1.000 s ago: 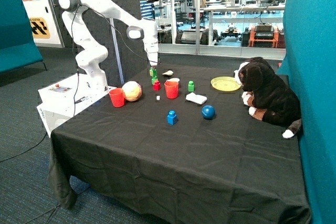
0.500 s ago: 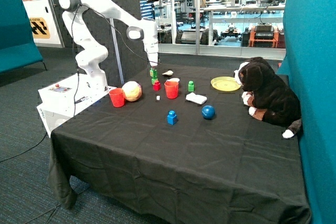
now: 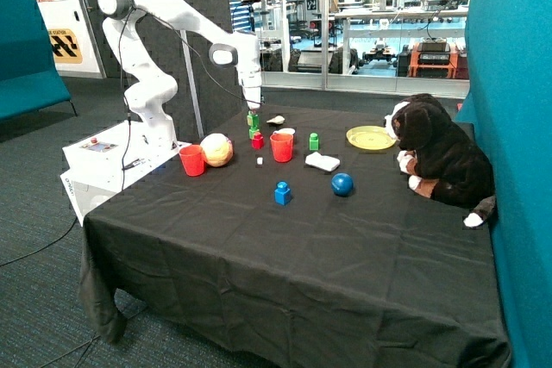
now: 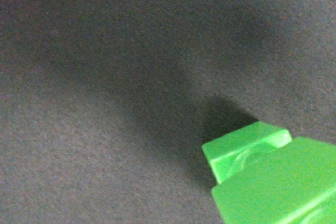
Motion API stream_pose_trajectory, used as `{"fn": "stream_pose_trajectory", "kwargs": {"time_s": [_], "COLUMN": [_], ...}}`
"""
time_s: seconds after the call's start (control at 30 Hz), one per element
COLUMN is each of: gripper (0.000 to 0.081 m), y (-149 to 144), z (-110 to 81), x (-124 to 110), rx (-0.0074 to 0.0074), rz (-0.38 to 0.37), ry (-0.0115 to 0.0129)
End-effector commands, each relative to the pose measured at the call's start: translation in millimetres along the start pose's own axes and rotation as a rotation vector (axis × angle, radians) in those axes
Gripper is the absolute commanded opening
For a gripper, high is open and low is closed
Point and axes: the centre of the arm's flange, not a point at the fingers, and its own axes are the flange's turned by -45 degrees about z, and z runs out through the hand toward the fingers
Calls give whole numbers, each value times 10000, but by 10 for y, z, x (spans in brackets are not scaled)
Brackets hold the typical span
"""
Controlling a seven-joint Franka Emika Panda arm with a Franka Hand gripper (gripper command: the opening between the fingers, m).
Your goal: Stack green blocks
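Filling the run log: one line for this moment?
gripper: above green blocks | fingers: unclear | third green block: apart, beside red cup

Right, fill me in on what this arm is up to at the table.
The Franka arm's gripper is just above two green blocks, one over the other, beside a small red block. A third green block stands apart on the black cloth, beyond the red cup. The stack is not finished.
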Motion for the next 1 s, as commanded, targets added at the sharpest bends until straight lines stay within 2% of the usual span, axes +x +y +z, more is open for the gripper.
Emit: {"fn": "stream_pose_trajectory", "kwargs": {"time_s": [0.0, 0.53, 0.77, 0.97], "gripper": [0, 0, 0, 0], "y": [-42, 63, 43, 86], "z": [12, 88, 97, 125], "x": [15, -82, -46, 49], "rx": [18, 18, 18, 18], "rz": [59, 317, 306, 606], "ry": [-3, -3, -3, -3]}}
